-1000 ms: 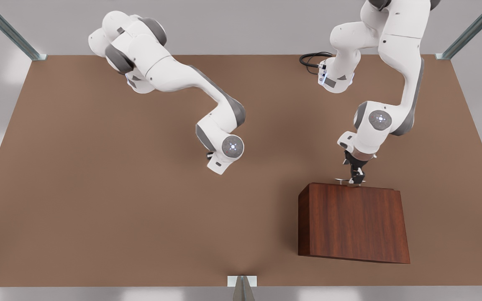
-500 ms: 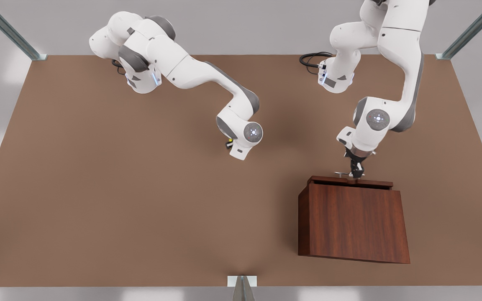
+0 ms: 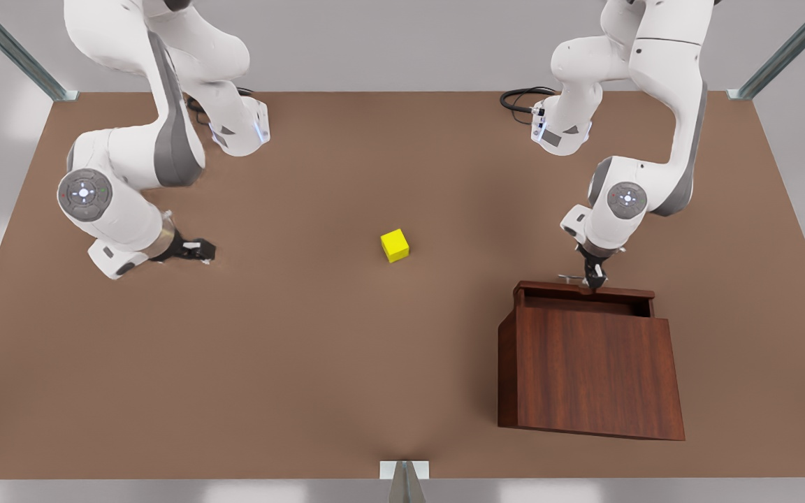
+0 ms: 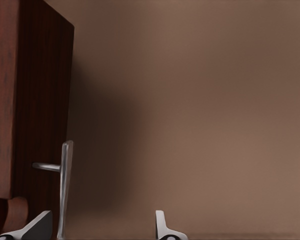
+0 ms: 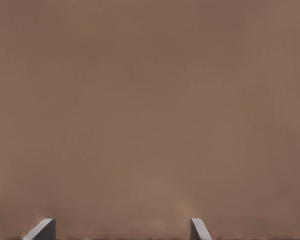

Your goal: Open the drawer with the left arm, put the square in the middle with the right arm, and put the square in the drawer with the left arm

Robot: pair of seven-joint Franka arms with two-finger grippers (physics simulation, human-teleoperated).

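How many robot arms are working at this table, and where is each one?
2. The left arm is at the front view's right, its left gripper at the drawer handle. The right arm is at the front view's left, its right gripper open above the table.

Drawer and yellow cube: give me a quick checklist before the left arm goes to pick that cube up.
1. Drawer pulled out: ok, a narrow opening shows.
2. Opening wide enough for the square: cannot tell.
3. Square set down mid-table, nothing touching it: ok.
4. Right gripper clear of the square: ok, open, off to the front view's left.
5. Left gripper free of the handle: not ok, fingers open but the bar stands between them.
6. Drawer inside free of clutter: cannot tell.
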